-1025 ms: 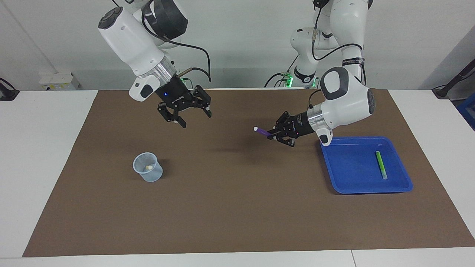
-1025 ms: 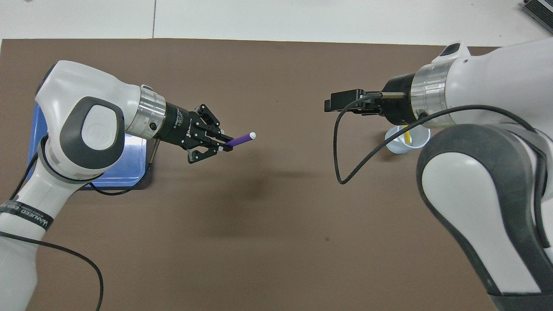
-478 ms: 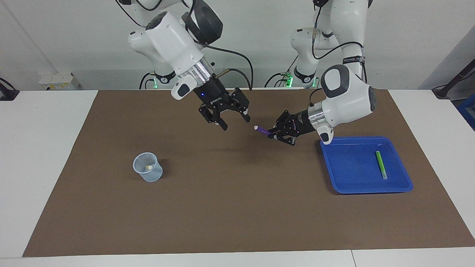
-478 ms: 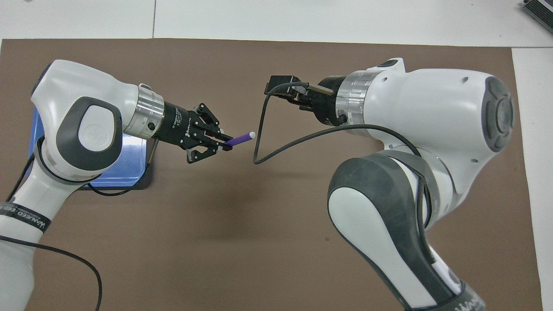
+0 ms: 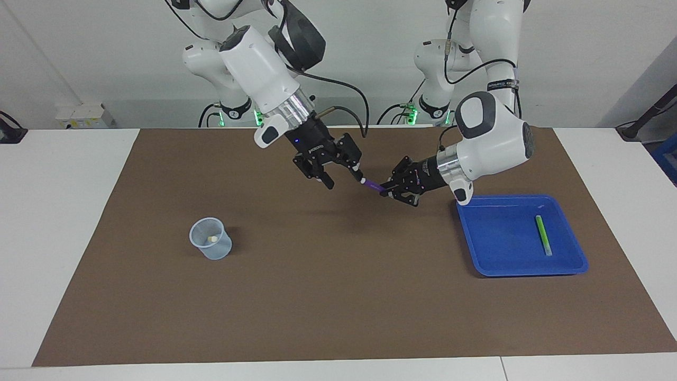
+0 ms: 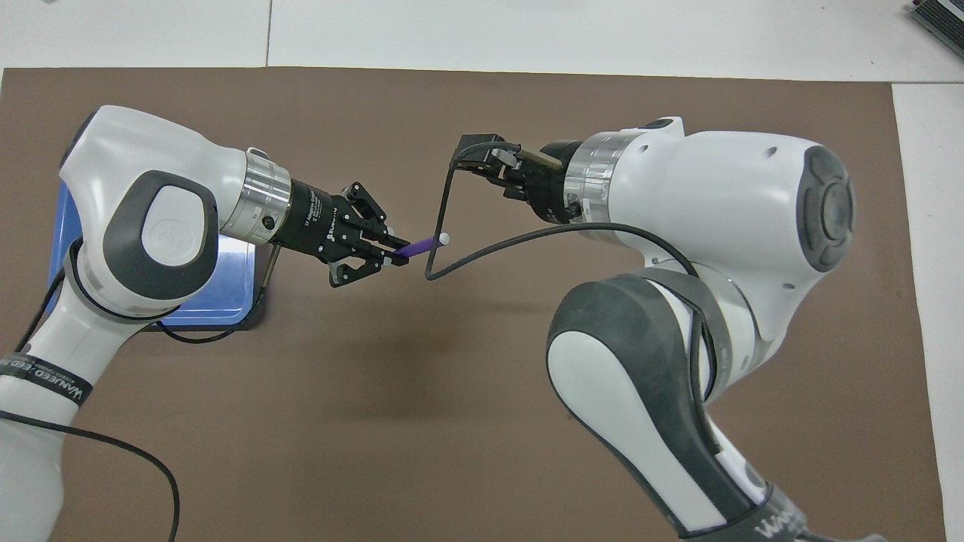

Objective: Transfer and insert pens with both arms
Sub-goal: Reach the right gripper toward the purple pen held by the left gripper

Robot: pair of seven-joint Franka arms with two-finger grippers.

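My left gripper [image 5: 387, 189] [image 6: 389, 254] hangs over the middle of the brown mat, shut on the purple pen [image 5: 374, 185] [image 6: 420, 245]. The pen sticks out level, pale end toward the right arm. My right gripper [image 5: 344, 179] is open, and its fingertips [image 5: 360, 178] are still above and short of that pale end. The green pen [image 5: 543, 236] lies in the blue tray [image 5: 497, 264] [image 6: 226, 290]. A pale pen end [image 5: 212, 239] shows inside the translucent cup [image 5: 210, 244].
The brown mat [image 5: 338, 307] covers most of the white table. The tray sits toward the left arm's end, the cup toward the right arm's end. In the overhead view the right arm's body hides the cup, and a black cable [image 6: 482, 252] loops under the right wrist.
The right arm has swung from over the cup's end of the mat to the middle, toward the purple pen's pale end, its jaws narrowing a little. The left arm has barely moved.
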